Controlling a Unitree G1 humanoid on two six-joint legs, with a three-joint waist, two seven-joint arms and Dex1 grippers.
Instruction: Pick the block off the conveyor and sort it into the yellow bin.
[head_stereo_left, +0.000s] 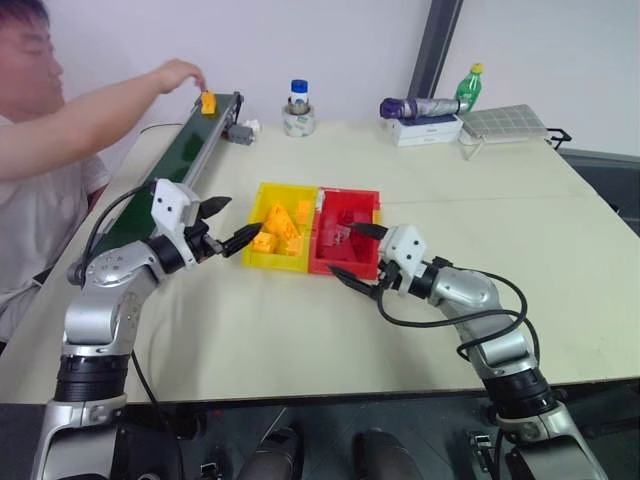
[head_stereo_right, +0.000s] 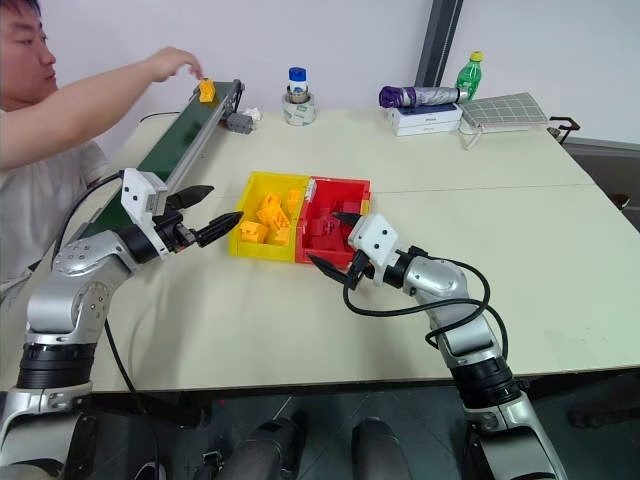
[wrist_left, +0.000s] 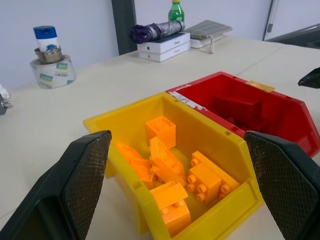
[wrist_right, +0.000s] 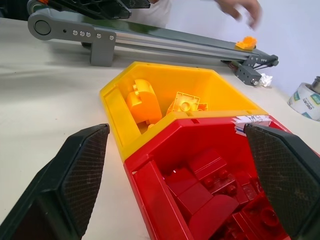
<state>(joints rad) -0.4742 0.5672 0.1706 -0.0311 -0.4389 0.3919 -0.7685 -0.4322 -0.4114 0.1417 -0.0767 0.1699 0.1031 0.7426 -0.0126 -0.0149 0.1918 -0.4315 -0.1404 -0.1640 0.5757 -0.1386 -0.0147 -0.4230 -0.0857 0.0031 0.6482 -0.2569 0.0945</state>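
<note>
On the far end of the conveyor (head_stereo_left: 200, 135), at the table's left side, the block (head_stereo_left: 208, 102) sits on the green belt, and a person's hand (head_stereo_left: 180, 74) is just above it, almost touching. Both robot arms are low over the table (head_stereo_left: 400, 180) and well apart from that block.

Its left arm reaches forward beside the conveyor's near part, with the forearm about level and the wrist turned inward. The left gripper (head_stereo_left: 227, 224) points to the right, toward the yellow bin (head_stereo_left: 256, 255), and its two black fingers are spread wide with nothing between them. The lower fingertip reaches just over the bin's left wall, not touching it.

From the other side the right arm bends at the elbow and points to the left. The right gripper (head_stereo_left: 357, 254) is also wide open and empty; its upper finger hangs over the red bin (head_stereo_left: 372, 200), the lower finger is at the near wall of this bin.

Yellow bin and red bin stand joined, side by side, in the middle of the table. Many yellow bricks (wrist_left: 172, 170) lie heaped in the yellow one, red bricks (wrist_right: 210, 185) in the red one.

Between the conveyor and the yellow bin there is a narrow strip of bare table, and the left gripper stands over it. Near the front edge the table is free, and the right half too. At the back edge stand a tape roll with a small bottle (head_stereo_left: 298, 108), a white box (head_stereo_left: 425, 129) with a folded umbrella (head_stereo_left: 415, 106), and a green bottle (head_stereo_left: 468, 86).
</note>
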